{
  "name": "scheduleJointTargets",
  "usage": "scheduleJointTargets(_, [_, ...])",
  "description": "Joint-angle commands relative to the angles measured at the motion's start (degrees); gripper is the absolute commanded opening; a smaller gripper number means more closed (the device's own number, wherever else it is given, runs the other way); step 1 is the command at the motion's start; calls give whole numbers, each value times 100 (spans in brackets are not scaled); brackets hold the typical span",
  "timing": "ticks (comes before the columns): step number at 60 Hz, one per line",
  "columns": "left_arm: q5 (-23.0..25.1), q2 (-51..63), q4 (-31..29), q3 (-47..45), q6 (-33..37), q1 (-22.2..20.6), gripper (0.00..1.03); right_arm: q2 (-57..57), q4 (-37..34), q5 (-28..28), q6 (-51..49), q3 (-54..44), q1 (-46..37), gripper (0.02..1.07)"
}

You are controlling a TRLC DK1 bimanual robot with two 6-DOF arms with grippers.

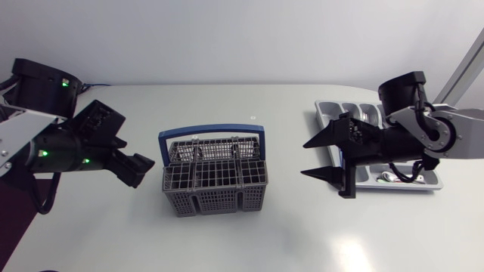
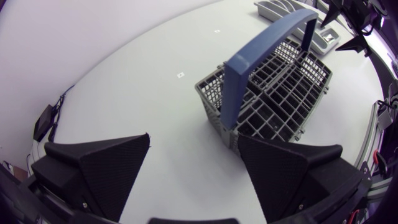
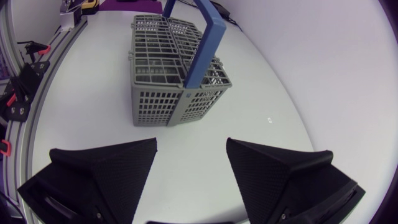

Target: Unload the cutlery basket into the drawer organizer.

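Observation:
The grey cutlery basket [image 1: 214, 175] with a blue handle [image 1: 212, 134] stands mid-table; no cutlery shows in it. The grey drawer organizer [image 1: 327, 113] lies at the right, with cutlery [image 1: 389, 177] in its compartments. My right gripper [image 1: 308, 159] hovers open and empty between organizer and basket, pointing at the basket [image 3: 174, 74], which lies ahead of its fingers [image 3: 191, 152]. My left gripper [image 1: 141, 169] is open and empty just left of the basket [image 2: 273, 93], close to its near corner. From the left wrist, the organizer [image 2: 277, 9] and right gripper [image 2: 343, 28] show beyond the basket.
Bare white table surrounds the basket on all sides. The right arm's body hangs over the organizer's left part. The table's far edge runs behind the basket and the organizer.

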Motion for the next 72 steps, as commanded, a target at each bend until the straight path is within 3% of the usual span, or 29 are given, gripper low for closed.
scheduleJointTargets(1, [47,284,114,-276,106,-200,98,130,270,138,569,-173,329,84])
scheduleJointTargets(24, [12,1251,633,-215,71,-772,98,745,912,375,1325,-111,988,85])
scheduleJointTargets(56, [-225,2350,835,866,-8,-1211,98,982,1176,674,1404,-41,759,86])
scheduleJointTargets(72, [-295,2552,835,1086,18,-1211,98,1105,1316,735,1431,12,654,86])
